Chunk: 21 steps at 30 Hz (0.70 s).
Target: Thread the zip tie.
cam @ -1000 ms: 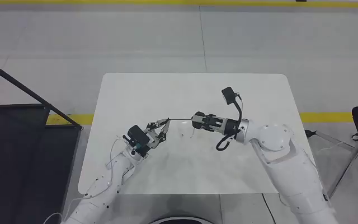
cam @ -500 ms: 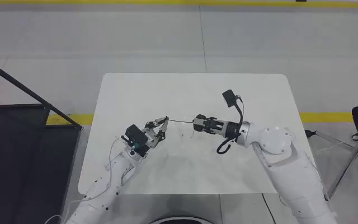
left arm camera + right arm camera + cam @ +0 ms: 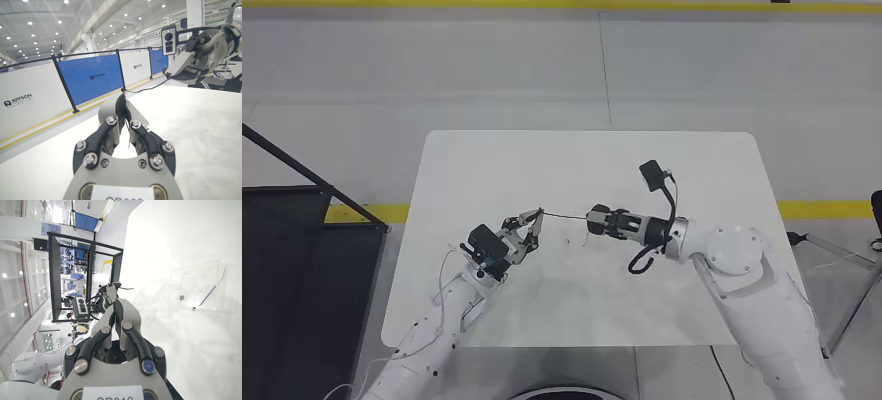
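Pinching the thin black plastic zip tie (image 3: 564,214), the left gripper (image 3: 538,214) & right gripper (image 3: 591,217) are both squeezed shut on its ends. It hangs btwn them over the white table (image 3: 692,180).

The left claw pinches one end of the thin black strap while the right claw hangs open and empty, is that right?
Not quite. The right gripper is also shut on the zip tie, as the left wrist view shows. The left gripper does pinch the other end.
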### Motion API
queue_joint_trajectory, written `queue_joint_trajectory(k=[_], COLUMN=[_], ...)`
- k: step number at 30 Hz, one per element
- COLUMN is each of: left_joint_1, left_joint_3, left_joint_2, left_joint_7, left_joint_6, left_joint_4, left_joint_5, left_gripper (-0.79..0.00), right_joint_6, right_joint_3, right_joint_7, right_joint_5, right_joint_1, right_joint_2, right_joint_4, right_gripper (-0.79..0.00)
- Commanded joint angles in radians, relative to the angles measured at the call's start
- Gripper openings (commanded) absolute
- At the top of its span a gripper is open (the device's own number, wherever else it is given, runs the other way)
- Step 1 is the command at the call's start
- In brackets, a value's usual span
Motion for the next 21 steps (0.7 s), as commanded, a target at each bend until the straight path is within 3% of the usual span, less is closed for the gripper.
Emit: queue_joint_trajectory(k=[1, 21], left_joint_1=[0.000, 0.000], left_joint_3=[0.000, 0.000], left_joint_2=[0.000, 0.000], left_joint_7=[0.000, 0.000], left_joint_6=[0.000, 0.000], left_joint_4=[0.000, 0.000], left_joint_5=[0.000, 0.000], left_gripper=[-0.785, -0.785], right_joint_6=[0.008, 0.030], right_joint_3=[0.001, -0.011], right_joint_7=[-0.002, 0.004], right_joint_5=[0.010, 0.011], right_joint_1=[0.005, 0.024], right_joint_2=[-0.001, -0.002], right_joint_4=[0.006, 0.019], right_gripper=[-0.785, -0.785])
